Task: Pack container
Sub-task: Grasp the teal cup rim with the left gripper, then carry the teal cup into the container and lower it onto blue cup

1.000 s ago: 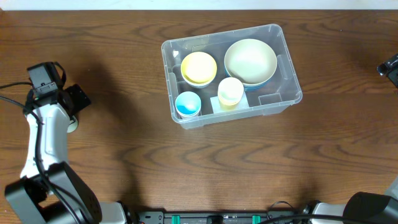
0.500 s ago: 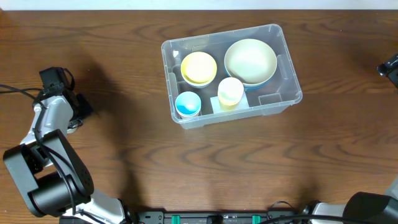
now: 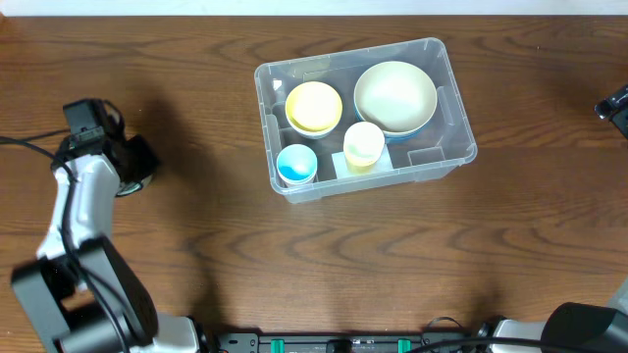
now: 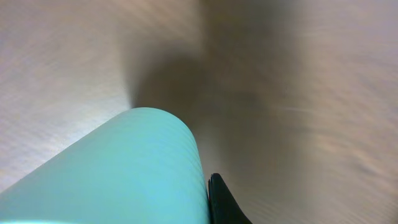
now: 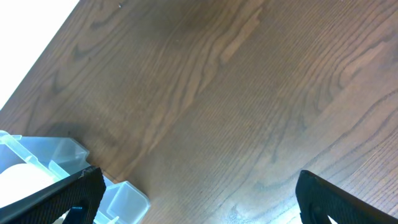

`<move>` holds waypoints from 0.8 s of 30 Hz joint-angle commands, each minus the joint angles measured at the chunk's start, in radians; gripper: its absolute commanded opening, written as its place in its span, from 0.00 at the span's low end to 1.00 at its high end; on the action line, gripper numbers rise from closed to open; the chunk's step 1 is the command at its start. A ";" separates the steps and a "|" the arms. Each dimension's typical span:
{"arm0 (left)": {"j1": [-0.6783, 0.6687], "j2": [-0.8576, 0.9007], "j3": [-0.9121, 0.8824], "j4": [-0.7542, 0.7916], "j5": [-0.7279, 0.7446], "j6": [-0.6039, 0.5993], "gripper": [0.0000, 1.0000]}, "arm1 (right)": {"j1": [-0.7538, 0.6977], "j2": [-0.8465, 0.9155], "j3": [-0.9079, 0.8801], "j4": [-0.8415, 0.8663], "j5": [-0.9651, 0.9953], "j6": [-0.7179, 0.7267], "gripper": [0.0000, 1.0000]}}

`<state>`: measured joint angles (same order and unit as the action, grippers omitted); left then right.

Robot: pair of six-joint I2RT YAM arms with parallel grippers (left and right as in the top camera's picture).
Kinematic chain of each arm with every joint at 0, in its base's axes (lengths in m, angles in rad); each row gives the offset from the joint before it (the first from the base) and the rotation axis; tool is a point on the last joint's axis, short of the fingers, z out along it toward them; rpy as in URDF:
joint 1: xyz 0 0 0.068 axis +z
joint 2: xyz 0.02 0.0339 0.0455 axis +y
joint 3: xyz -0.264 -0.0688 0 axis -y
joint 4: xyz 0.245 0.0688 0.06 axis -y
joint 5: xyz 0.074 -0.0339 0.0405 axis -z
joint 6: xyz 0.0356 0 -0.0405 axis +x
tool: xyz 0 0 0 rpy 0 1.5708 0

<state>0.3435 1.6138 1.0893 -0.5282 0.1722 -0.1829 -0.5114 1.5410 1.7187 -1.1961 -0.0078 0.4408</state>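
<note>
Your left tool (image 3: pixel 137 160) was shut on a pale teal cup (image 4: pixel 124 174), one finger pressed to its side, likely so you could carry it over. It was well left of the container (image 3: pixel 432 147), which sat far-centre on the surface (image 3: pixel 294 265), with a cream bowl (image 3: pixel 394 95) already in it. Your right tool (image 5: pixel 199 193) hung wide open and empty, off to the side.

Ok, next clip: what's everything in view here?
container: 1, clear, table centre
large bowl: 1, cream inside, blue outside, container's right end
yellow bowl: 1, yellow, container's far left
small cup: 1, blue, container's near-left corner
pale cup: 1, pale yellow, container's near side
teal cup: 1, teal, against left finger
table: 1, brown wood
left gripper: 1, black, shut on teal cup
right gripper: 1, black, open, empty
</note>
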 commanded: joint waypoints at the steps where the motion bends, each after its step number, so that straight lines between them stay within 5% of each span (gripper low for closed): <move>1: -0.081 -0.128 0.031 -0.018 0.108 0.000 0.06 | -0.011 0.000 0.000 -0.001 0.000 0.011 0.99; 11: -0.483 -0.393 0.035 -0.026 0.103 0.150 0.06 | -0.011 0.000 0.000 -0.001 0.000 0.011 0.99; 24: -0.856 -0.299 0.035 -0.035 -0.009 0.285 0.06 | -0.011 0.000 0.000 -0.001 0.000 0.011 0.99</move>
<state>-0.4789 1.2846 1.1027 -0.5571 0.1913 0.0406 -0.5114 1.5406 1.7187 -1.1961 -0.0078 0.4408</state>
